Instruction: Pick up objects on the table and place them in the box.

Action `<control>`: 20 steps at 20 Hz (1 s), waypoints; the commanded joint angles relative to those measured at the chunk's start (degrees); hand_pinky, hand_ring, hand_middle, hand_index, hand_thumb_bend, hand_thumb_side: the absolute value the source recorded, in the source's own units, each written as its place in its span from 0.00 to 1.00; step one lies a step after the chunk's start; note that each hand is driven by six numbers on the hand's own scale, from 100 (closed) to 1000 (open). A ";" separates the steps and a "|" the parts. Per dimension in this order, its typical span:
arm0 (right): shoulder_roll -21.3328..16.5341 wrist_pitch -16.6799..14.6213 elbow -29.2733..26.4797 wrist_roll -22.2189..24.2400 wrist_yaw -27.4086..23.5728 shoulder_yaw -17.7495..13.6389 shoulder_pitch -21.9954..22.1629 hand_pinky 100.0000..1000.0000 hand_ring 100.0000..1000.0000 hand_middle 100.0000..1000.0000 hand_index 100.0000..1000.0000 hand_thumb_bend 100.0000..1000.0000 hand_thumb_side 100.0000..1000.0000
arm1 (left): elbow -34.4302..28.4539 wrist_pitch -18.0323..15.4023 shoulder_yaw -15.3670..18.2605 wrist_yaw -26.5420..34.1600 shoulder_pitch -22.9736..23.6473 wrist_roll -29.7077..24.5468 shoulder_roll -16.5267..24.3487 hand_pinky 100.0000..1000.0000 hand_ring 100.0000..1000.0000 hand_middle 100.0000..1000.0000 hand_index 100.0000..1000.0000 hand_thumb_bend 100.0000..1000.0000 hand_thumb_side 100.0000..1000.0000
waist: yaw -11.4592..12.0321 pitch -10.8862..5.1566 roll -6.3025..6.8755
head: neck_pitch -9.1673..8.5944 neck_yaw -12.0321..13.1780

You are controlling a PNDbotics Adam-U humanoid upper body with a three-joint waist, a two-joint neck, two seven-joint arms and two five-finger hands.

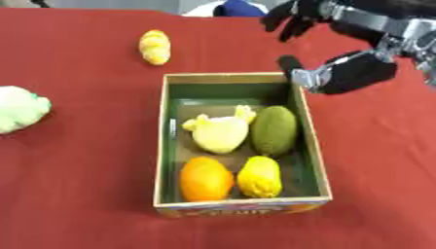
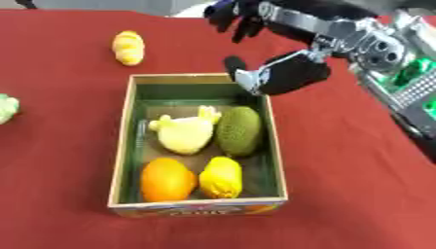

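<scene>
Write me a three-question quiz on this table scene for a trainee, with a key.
1. True or false: the box already holds four items.
2. Which item lies in the box's near left corner? A) the orange fruit B) the green fruit C) the lemon
3. Fill in: outside the box, on the red cloth, lie a yellow item beyond the box and a pale green-white item at the left ____.

Key: 1 true (the fourth is a pale yellow item); 2 A; 3 edge. The right hand hovers empty, fingers relaxed, at the box's far right corner.
</scene>
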 commanded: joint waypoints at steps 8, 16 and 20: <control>-6.02 -2.06 -0.85 -8.64 -8.71 -14.59 11.54 0.79 0.74 0.78 0.87 0.00 0.31 | 0.12 7.41 -5.70 -7.35 -2.00 -5.98 14.97 0.75 0.65 0.65 0.83 0.00 0.34 | -1.91 -1.57 1.74 | 2.38 3.97; -5.43 -5.27 -0.85 -14.97 -12.42 -21.19 18.01 0.78 0.73 0.78 0.86 0.00 0.36 | 8.04 12.38 -15.11 -13.68 -6.30 -12.30 25.27 0.78 0.72 0.70 0.86 0.11 0.31 | -2.22 -2.07 2.72 | 3.68 4.75; -4.96 -5.27 -0.85 -18.23 -12.47 -20.58 18.65 0.78 0.73 0.78 0.86 0.00 0.36 | 12.53 11.19 -20.40 -16.94 -8.85 -15.56 30.56 0.80 0.75 0.71 0.87 0.23 0.33 | -2.18 -2.53 2.65 | 4.10 4.92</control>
